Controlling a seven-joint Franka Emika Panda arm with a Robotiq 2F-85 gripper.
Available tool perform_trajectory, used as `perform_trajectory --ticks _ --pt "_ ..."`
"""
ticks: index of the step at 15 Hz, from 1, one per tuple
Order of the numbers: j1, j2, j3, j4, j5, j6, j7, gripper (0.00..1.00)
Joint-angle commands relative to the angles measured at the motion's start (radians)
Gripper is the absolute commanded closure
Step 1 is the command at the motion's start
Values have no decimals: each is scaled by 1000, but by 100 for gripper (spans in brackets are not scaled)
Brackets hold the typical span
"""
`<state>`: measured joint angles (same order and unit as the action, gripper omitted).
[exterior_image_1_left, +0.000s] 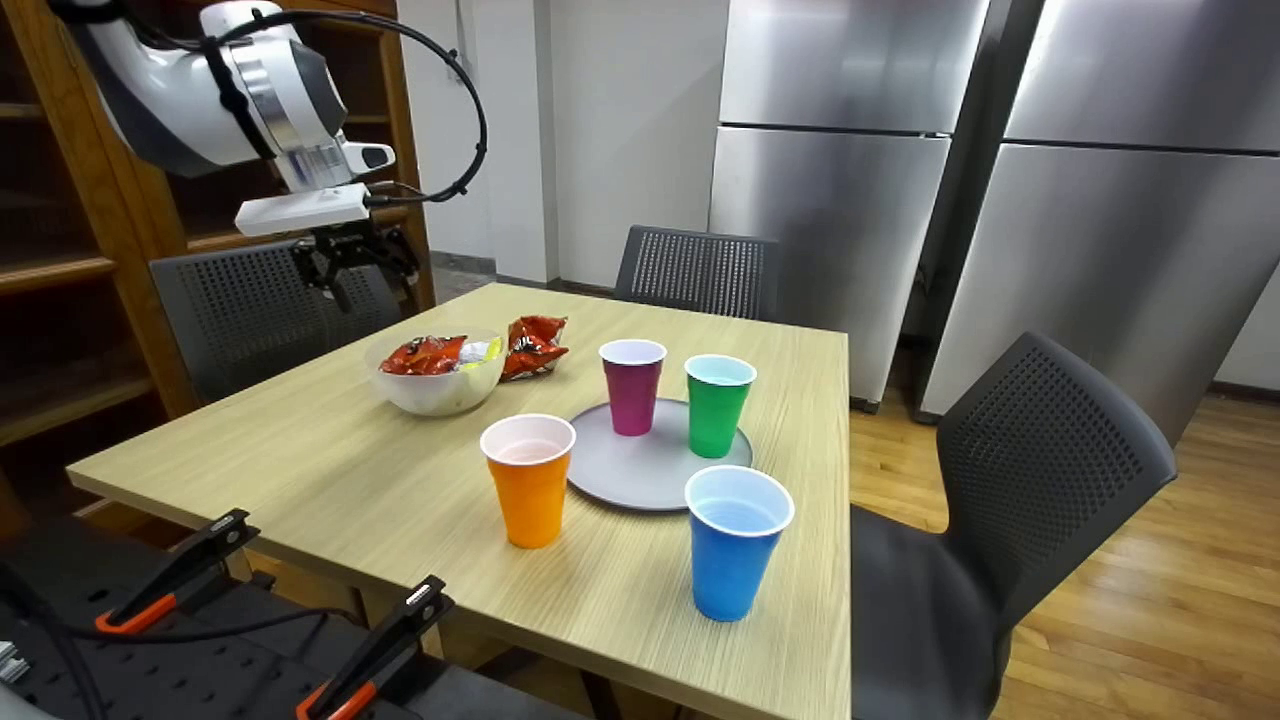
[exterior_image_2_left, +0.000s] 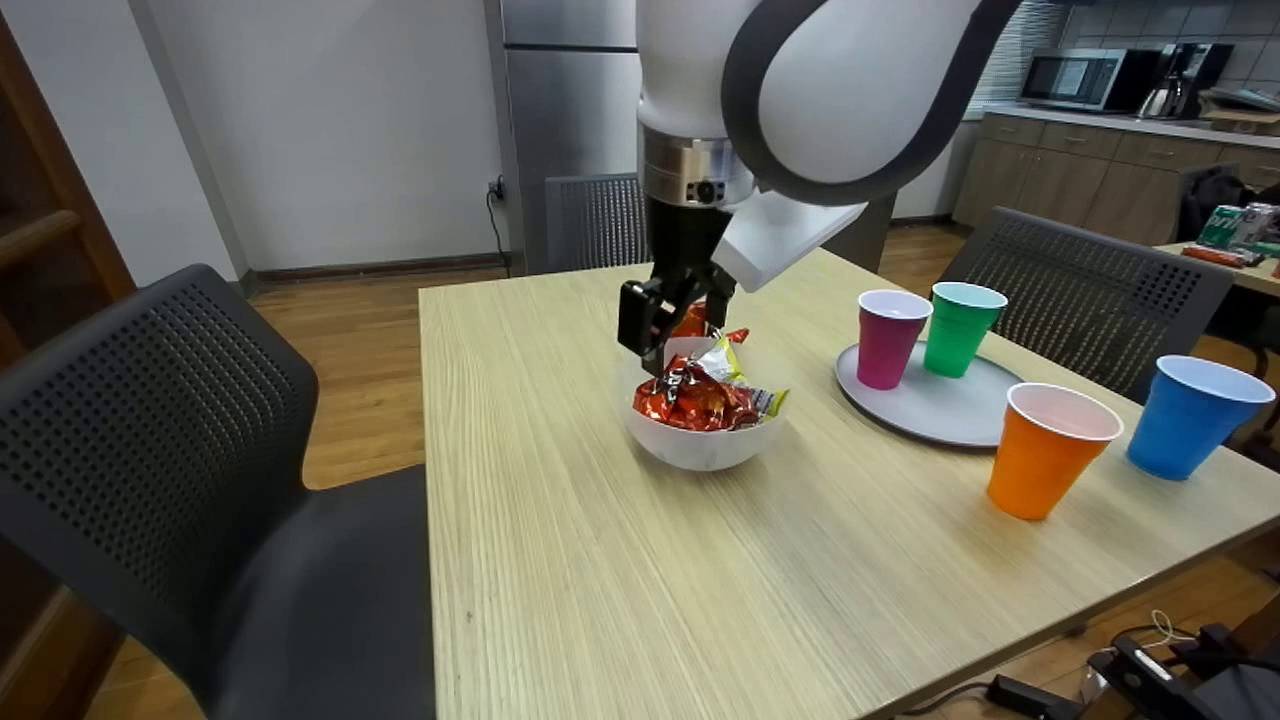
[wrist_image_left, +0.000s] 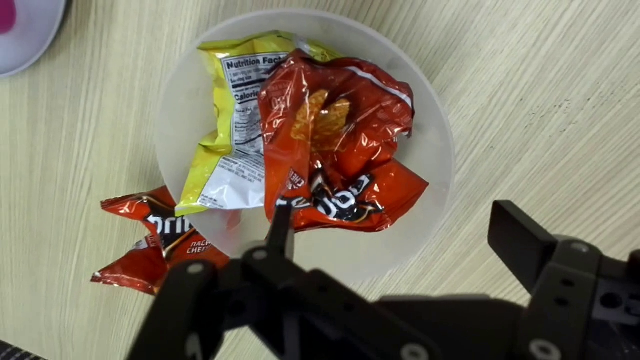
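Note:
My gripper (wrist_image_left: 392, 220) is open above the table, nothing between its fingers. In the wrist view the left finger (wrist_image_left: 281, 227) overlaps the lower edge of a crumpled red chip bag (wrist_image_left: 345, 130); the right finger (wrist_image_left: 520, 240) is over bare wood beyond the bowl. A translucent white bowl (wrist_image_left: 320, 255) holds that red bag, which partly covers a yellow and white bag (wrist_image_left: 240, 165). Another red bag (wrist_image_left: 160, 240) lies on the table against the bowl. In an exterior view the gripper (exterior_image_1_left: 368, 282) hangs above the bowl (exterior_image_1_left: 440, 398), apart from it.
A grey plate (exterior_image_1_left: 610, 475) carries a purple cup (exterior_image_1_left: 633, 395) and a green cup (exterior_image_1_left: 715, 415). An orange cup (exterior_image_1_left: 533, 495) and a blue cup (exterior_image_1_left: 730, 560) stand on the table near it. Dark chairs (exterior_image_2_left: 170, 420) surround the table. Black clamps (exterior_image_1_left: 380, 645) sit at its edge.

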<state>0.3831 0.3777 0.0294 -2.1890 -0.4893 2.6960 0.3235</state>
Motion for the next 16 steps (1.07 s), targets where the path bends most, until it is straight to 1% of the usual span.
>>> perform_trajectory --ticks 1,6,10,16 --pt "2 -118 -9 -99 -18 13 8 0" --pt "-19 -196 -6 -157 -32 17 30 0" --pt "-49 -225 -17 -168 -59 15 36 0" --pt "-140 -216 -15 -157 -22 52 -67 0"
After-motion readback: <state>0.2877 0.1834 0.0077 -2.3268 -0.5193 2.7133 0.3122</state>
